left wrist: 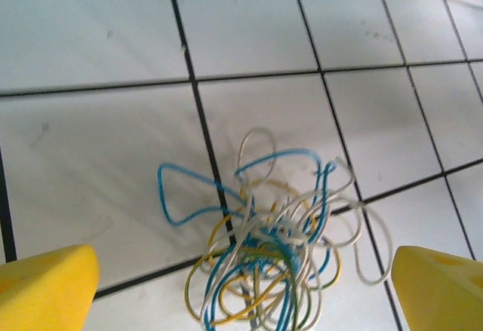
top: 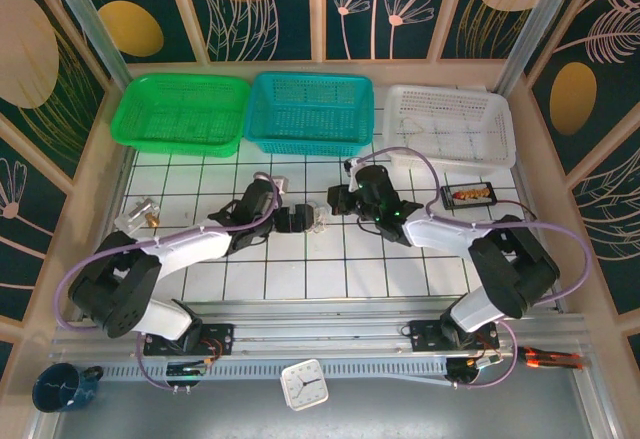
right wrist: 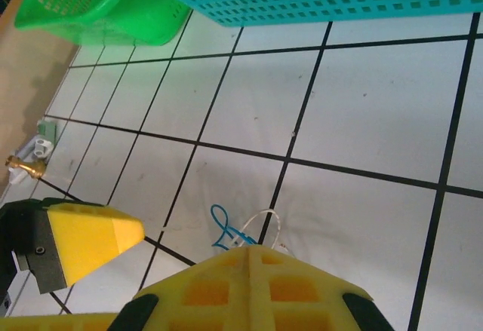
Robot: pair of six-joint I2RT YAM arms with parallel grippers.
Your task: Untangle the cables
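The cables (left wrist: 264, 259) are a small knot of thin blue, yellow and white wire loops on the white tiled table, between the two arms near the table's middle. My left gripper (left wrist: 245, 265) is open, its yellow fingers (left wrist: 47, 287) wide apart on either side of the knot. In the top view the left gripper (top: 296, 221) faces right, toward the right gripper (top: 338, 200). My right gripper (right wrist: 253, 249) is shut, its yellow tips pressed together. A blue loop and a white loop of the cables (right wrist: 230, 229) poke out from under its tip; the rest is hidden.
Three baskets line the far edge: green (top: 180, 111), teal (top: 310, 109) and white (top: 450, 124). A small black box (top: 470, 194) lies at the right, a clear piece with a brass fitting (top: 140, 217) at the left. The left gripper's finger (right wrist: 87, 240) stands close to the right gripper.
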